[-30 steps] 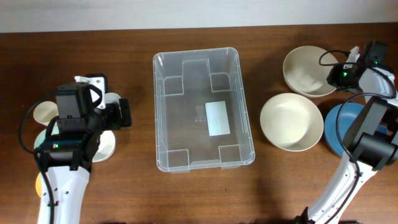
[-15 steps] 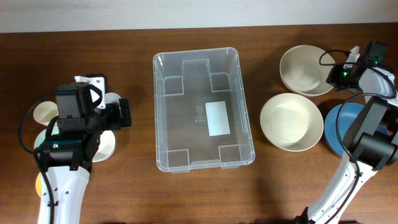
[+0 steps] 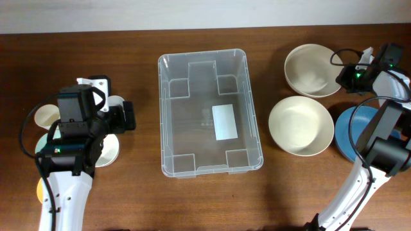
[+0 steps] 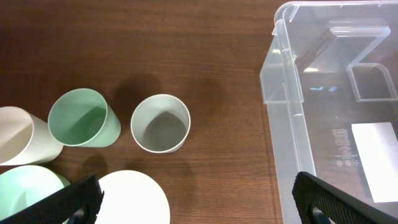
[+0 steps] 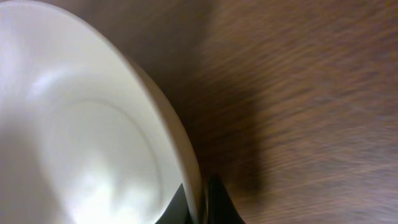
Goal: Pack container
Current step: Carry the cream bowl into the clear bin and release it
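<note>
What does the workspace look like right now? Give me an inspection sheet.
Surface: brown wood table.
Job's things: clear tub at centre, empty; far bowl and near bowl to its right.
Clutter: blue plate at right; cups at left.
Grippers: left gripper, jaws wide open above the cups; right gripper shut on the far bowl's rim.
Cables: black cables looping at both arms.
Surroundings: pale wall behind the table.

Clear container (image 3: 192, 135), white label (image 3: 225, 122), cream bowl (image 3: 308, 67), blue plate (image 3: 343, 136), perhaps greyish-white cup (image 4: 160, 123), brown woodgrain table (image 3: 128, 192)
</note>
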You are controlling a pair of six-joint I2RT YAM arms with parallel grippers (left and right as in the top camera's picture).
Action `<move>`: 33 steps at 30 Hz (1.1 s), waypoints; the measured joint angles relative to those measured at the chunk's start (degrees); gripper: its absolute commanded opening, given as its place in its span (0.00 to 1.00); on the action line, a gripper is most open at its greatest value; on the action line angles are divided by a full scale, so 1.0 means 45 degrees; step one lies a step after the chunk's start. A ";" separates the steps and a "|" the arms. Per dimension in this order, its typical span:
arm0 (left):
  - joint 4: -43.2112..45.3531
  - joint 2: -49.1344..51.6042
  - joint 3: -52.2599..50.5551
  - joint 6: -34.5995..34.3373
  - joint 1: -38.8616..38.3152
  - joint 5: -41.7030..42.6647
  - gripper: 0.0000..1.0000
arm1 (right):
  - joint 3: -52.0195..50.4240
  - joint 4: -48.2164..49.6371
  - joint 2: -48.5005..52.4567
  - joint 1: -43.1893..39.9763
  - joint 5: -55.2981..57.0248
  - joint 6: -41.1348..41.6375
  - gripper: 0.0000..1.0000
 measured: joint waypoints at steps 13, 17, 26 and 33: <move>0.0087 0.0000 0.0000 0.0000 0.0000 0.0000 1.00 | 0.0000 -0.1297 -0.1311 -0.0223 -0.2555 0.0024 0.04; 0.0204 0.0000 0.0000 0.0005 0.0000 0.0000 1.00 | 0.0000 -0.2254 -0.3925 0.0345 -0.1987 0.0034 0.04; 0.0194 0.0000 0.0000 0.0000 0.0000 0.0000 1.00 | 0.0175 -0.3900 -0.7397 0.6018 0.0121 0.0000 0.04; 0.0199 0.0005 0.0000 0.0000 0.0000 0.0000 1.00 | 0.0175 -0.4129 -0.6198 1.0482 0.2895 0.0325 0.04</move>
